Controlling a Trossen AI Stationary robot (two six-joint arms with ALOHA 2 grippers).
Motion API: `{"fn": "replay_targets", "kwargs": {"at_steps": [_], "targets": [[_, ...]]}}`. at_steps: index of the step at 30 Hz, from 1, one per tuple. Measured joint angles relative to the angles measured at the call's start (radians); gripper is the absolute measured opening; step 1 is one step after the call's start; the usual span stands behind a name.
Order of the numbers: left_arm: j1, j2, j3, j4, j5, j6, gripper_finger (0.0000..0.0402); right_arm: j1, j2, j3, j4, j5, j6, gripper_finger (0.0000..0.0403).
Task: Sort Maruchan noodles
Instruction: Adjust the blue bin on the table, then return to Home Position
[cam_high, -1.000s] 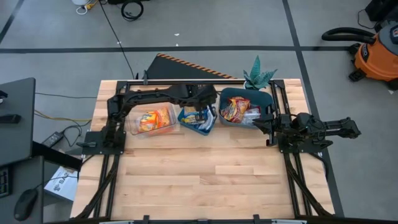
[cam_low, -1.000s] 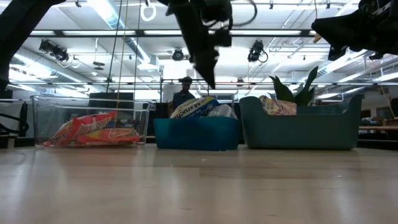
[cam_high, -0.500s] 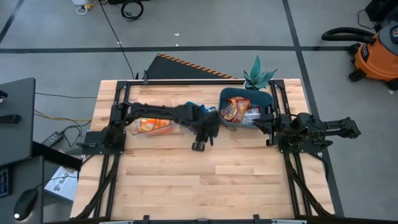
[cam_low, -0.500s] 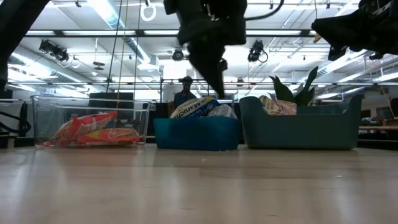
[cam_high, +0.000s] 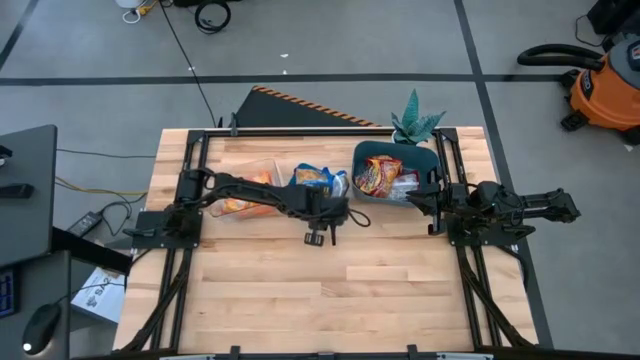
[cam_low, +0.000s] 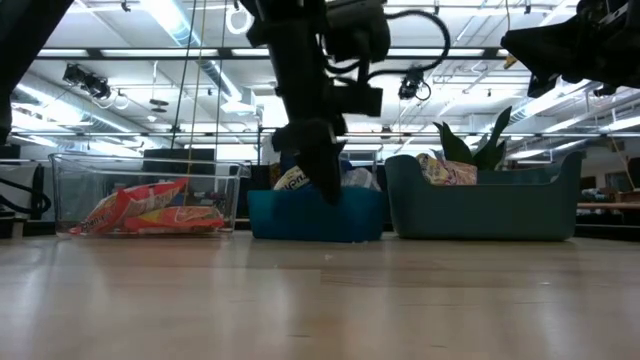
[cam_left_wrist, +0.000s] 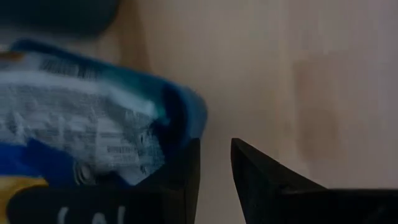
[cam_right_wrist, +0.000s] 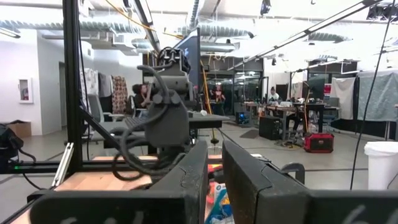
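The left gripper (cam_high: 318, 238), fingers nearly together and empty, hangs over bare wood just beside the crinkly blue-white noodle packets (cam_left_wrist: 87, 118), still coming down.

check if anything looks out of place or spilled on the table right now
Nothing is spilled. All visible noodle packets sit in bins: orange ones in the clear bin, blue-white ones in the blue bin, red ones in the teal bin. The left gripper hangs over bare table before the blue bin; the right arm waits at the right edge.
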Motion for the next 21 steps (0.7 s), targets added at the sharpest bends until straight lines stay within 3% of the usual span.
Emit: {"fn": "replay_targets", "kwargs": {"at_steps": [6, 14, 21], "targets": [[0.028, 0.001, -0.015, 0.051, -0.093, -0.036, 0.0096, 0.0, 0.0, 0.0, 0.0, 0.0, 0.0, 0.0055], [0.043, -0.007, 0.003, 0.032, -0.101, -0.039, 0.0096, 0.0, 0.0, 0.0, 0.0, 0.0, 0.0, 0.0055], [0.039, -0.142, 0.072, 0.051, -0.134, -0.083, 0.0095, 0.0, 0.0, 0.0, 0.0, 0.0, 0.0, 0.0055]]}}
